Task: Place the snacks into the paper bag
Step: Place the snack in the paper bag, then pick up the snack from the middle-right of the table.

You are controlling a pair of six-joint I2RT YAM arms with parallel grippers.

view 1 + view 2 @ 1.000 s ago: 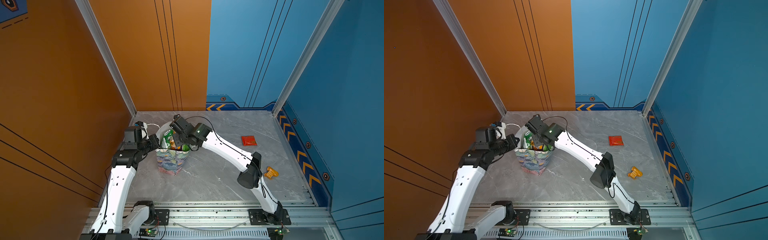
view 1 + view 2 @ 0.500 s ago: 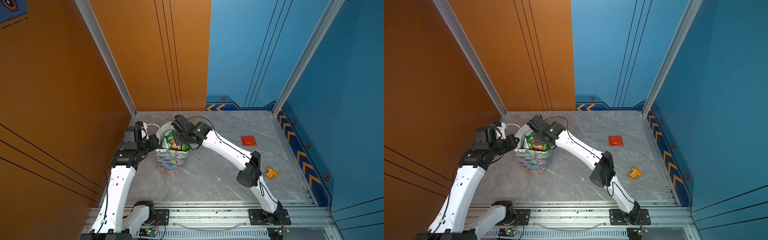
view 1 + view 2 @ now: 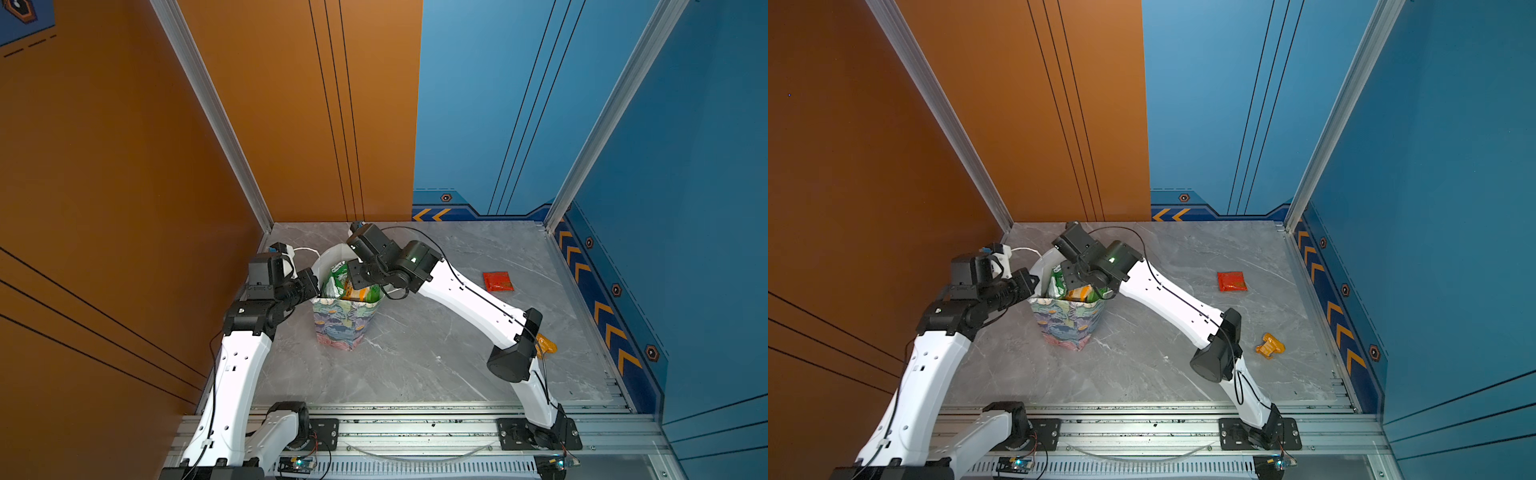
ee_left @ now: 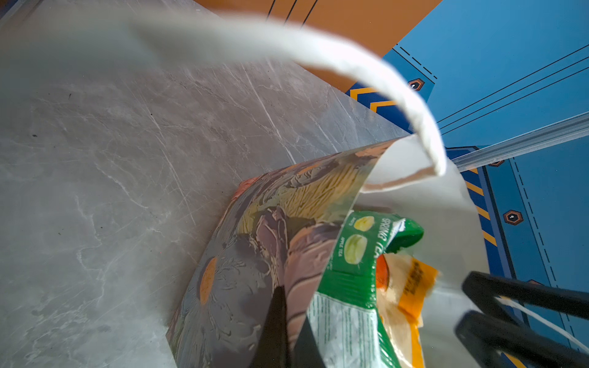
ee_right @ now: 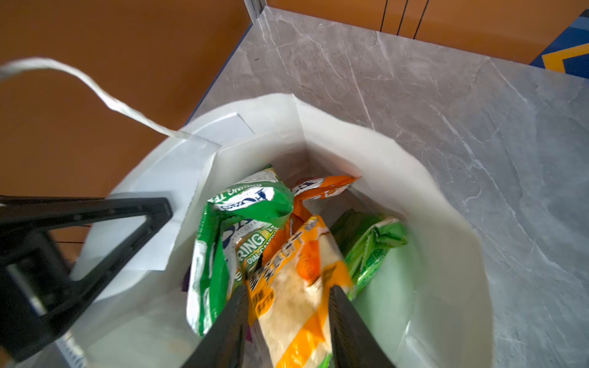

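The floral paper bag (image 3: 345, 324) (image 3: 1069, 324) stands upright at the table's left. My left gripper (image 4: 287, 299) (image 3: 313, 287) is shut on the bag's rim (image 4: 318, 242), holding the mouth wide. My right gripper (image 5: 288, 290) (image 3: 1074, 280) hangs over the white inside (image 5: 414, 197), open, with a blurred yellow-orange packet (image 5: 296, 302) loose between its fingers. A green-white packet (image 5: 220, 255), an orange one (image 5: 322, 186) and a green one (image 5: 373, 248) lie inside. A small red packet (image 3: 497, 281) (image 3: 1232, 281) lies flat at the right. A small orange packet (image 3: 1270, 345) sits near the right arm's elbow.
A white cord handle (image 4: 398, 95) loops above the bag's rim. Orange wall panels (image 3: 124, 208) close in on the left, blue ones (image 3: 685, 208) at the right and back. The aluminium base rail (image 3: 415, 428) runs along the table's front edge.
My right gripper's jaws have spread apart above the bag's mouth, and its wrist has lifted slightly. The left arm and the bag have not moved.
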